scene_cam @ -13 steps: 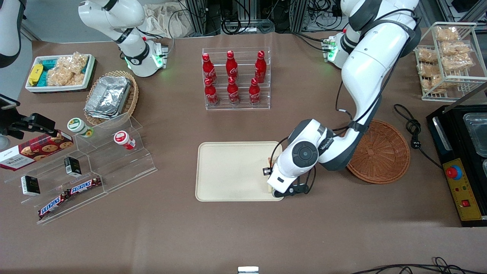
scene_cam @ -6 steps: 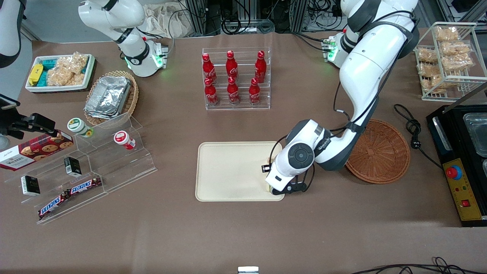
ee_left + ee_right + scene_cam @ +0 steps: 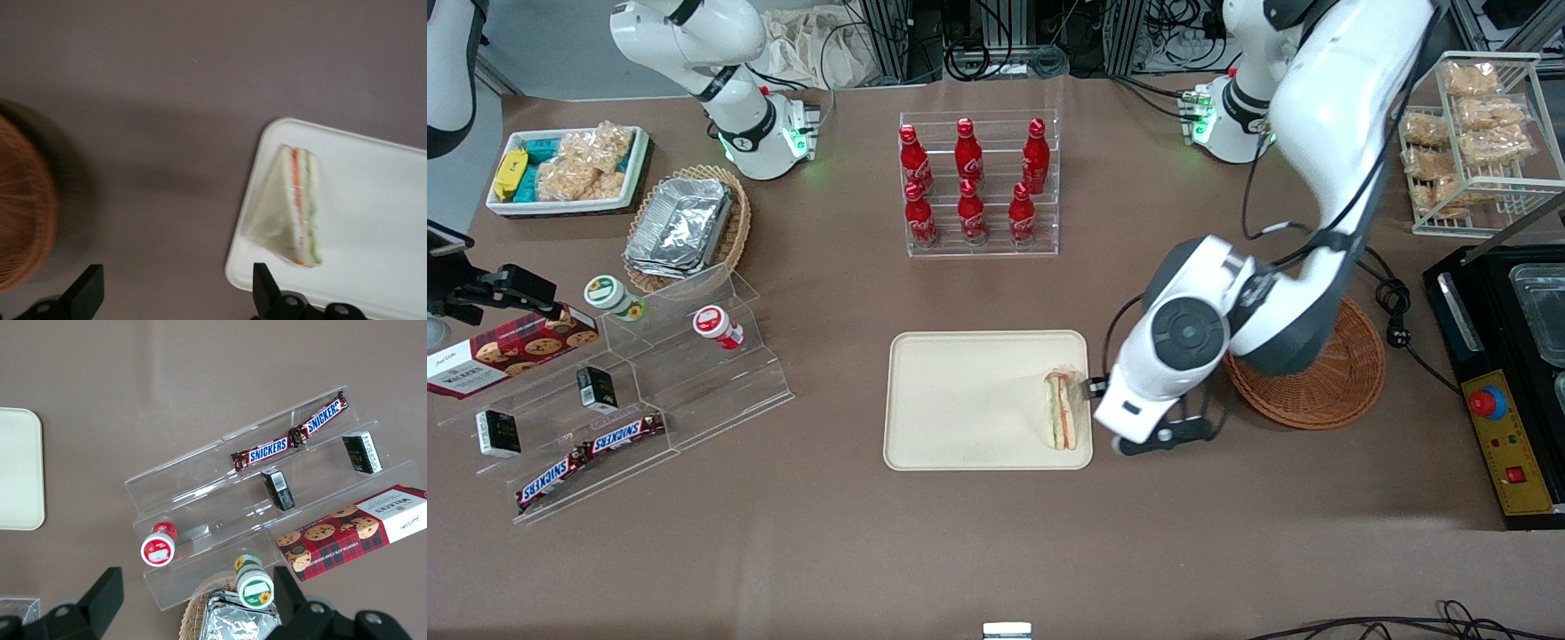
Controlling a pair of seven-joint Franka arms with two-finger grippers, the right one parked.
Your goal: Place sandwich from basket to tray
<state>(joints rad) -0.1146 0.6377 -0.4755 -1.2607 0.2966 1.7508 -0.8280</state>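
The sandwich point(image 3: 1061, 410) lies in the tray point(image 3: 960, 400) by its edge; my hand point(image 3: 175, 293) hangs spread and empty above the counter point(image 3: 167, 100), the basket point(image 3: 1352, 373) bare.

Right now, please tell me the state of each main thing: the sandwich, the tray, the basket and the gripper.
sandwich: lying on the tray, at its edge nearest the basket, not held.
tray: flat on the table, holding only the sandwich.
basket: empty as far as it shows, partly hidden by the arm.
gripper: open, holding nothing, above the bare table between tray and basket.
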